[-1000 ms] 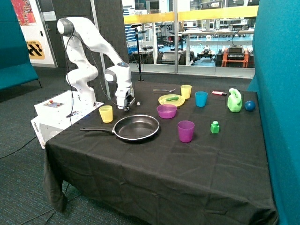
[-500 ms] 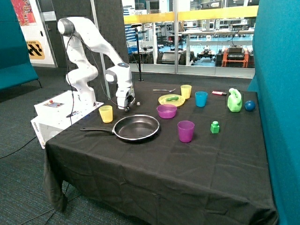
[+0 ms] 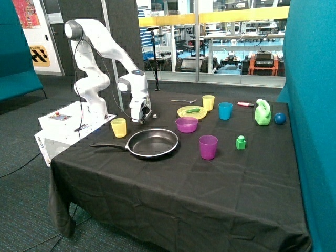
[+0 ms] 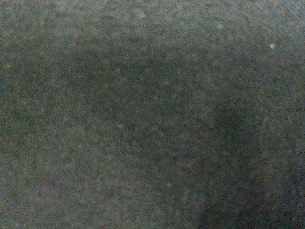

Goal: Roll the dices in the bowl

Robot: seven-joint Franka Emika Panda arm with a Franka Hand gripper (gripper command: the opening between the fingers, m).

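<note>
The small round translucent purple plastic bowl (image 3: 187, 124) sits upright, mouth up, on the black-draped counter (image 3: 210, 178), between the black frying pan (image 3: 152, 142) and the yellow plate (image 3: 192, 112); nothing shows inside it. One tiny white dice (image 3: 155, 116) lies beside the white arm's hand (image 3: 139, 121), which is down at the cloth; its finger spacing cannot be told. The wrist view shows only dark fabric.

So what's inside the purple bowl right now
No dice show inside the purple bowl; its near wall hides the bottom. The gripper is down at the tablecloth behind the frying pan.
</note>
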